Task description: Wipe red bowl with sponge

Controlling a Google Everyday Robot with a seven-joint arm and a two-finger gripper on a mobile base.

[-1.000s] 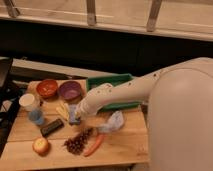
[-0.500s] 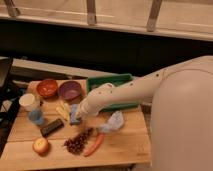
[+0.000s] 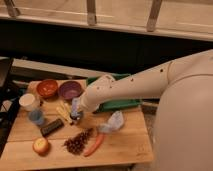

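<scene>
The gripper [image 3: 76, 117], jaws clamped on the sponge [image 3: 75, 105] (light-blue, low over the wooden table [image 3: 127, 145]), sits at four o'clock from the red bowl [image 3: 48, 88].

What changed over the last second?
Gripper closed the last bit, low at the table in front of the purple bowl; arm barely shifted. Can't tell what, if anything, it caught. Red bowl, blue cup, cloth stayed put.

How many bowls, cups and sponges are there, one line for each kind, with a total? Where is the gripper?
Bowls: 2, red bowl and purple bowl
Cups: 2, white cup and blue cup
Sponges: 1, the sponge in the shut gripper, just below the purple bowl
Total: 5
</scene>
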